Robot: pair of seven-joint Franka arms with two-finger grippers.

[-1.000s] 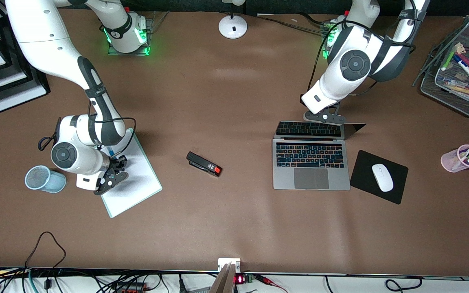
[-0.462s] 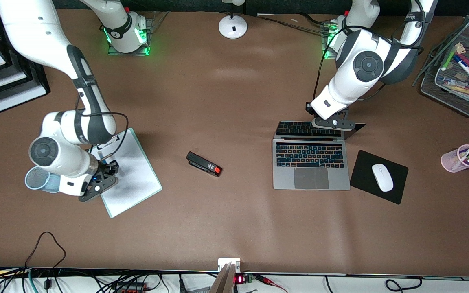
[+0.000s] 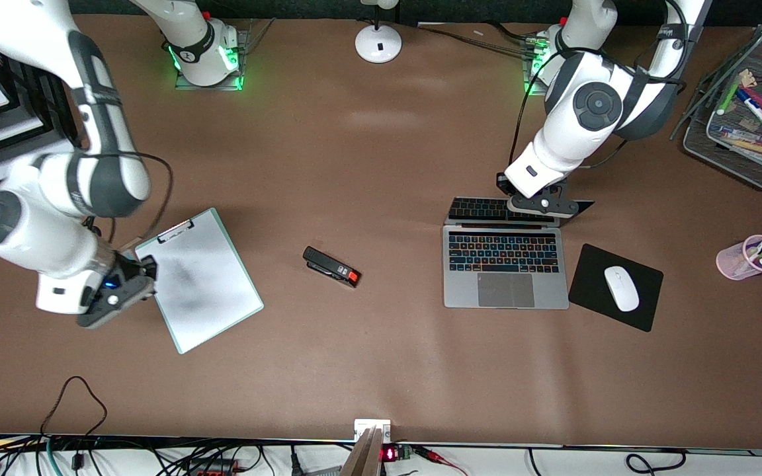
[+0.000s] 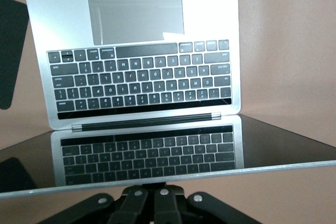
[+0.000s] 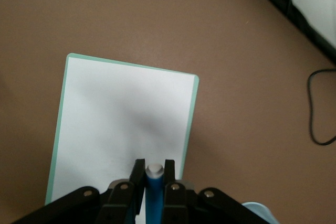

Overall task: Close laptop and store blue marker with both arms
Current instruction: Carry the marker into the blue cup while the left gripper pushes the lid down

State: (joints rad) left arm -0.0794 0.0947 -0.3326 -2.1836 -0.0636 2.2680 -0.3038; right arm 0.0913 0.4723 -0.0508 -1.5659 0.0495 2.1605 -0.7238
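Observation:
The laptop [image 3: 505, 277] lies open on the table, its lid tilted back; the left wrist view shows its keyboard and trackpad [image 4: 136, 19] and the dark screen. My left gripper [image 3: 543, 205] is shut, with its fingers together against the top edge of the lid [image 4: 152, 188]. My right gripper [image 3: 123, 284] is up in the air beside the clipboard [image 3: 199, 277], toward the right arm's end of the table. It is shut on the blue marker [image 5: 154, 192], whose white tip sticks out between the fingers [image 5: 154, 174]. A blue glint of the marker shows in the front view [image 3: 110, 285].
A black stapler [image 3: 331, 266] lies mid-table. A black mouse pad [image 3: 592, 271] with a white mouse [image 3: 621, 288] sits beside the laptop. A pink cup of pens [image 3: 748, 256] and a mesh tray of markers [image 3: 751, 158] are at the left arm's end. A light-blue rim [image 5: 257, 213] shows beside my right gripper.
My right arm has risen and moved off the clipboard toward its end of the table with the marker, and now covers the light-blue mesh cup. My left gripper has shifted slightly toward the laptop's keyboard.

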